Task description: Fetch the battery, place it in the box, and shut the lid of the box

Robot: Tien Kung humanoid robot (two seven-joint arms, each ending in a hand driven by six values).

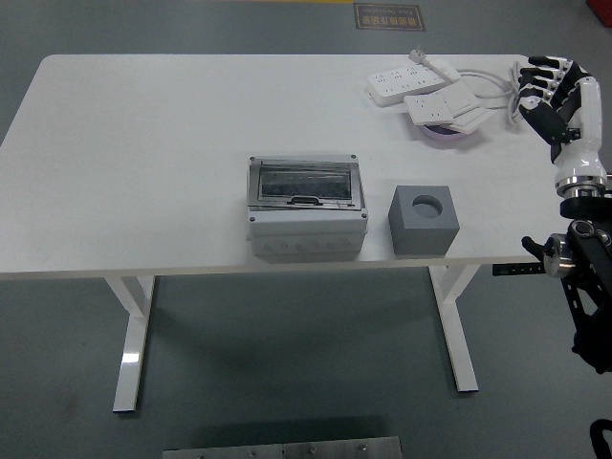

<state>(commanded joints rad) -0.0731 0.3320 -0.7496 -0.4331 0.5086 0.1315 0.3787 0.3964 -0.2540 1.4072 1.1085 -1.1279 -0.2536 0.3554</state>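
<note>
A grey box (306, 212) with a clear lid lying shut sits at the table's front middle. To its right stands a grey cube block (425, 219) with a round hole in its top; I cannot see any battery. My right hand (547, 88) hovers at the table's right edge, well behind and to the right of the block, its fingers spread and holding nothing. The left arm does not show.
White power strips (421, 84) with a coiled cable (505, 88) lie at the back right, over a purple dish (448, 136). The white table (143, 153) ends just under my right hand.
</note>
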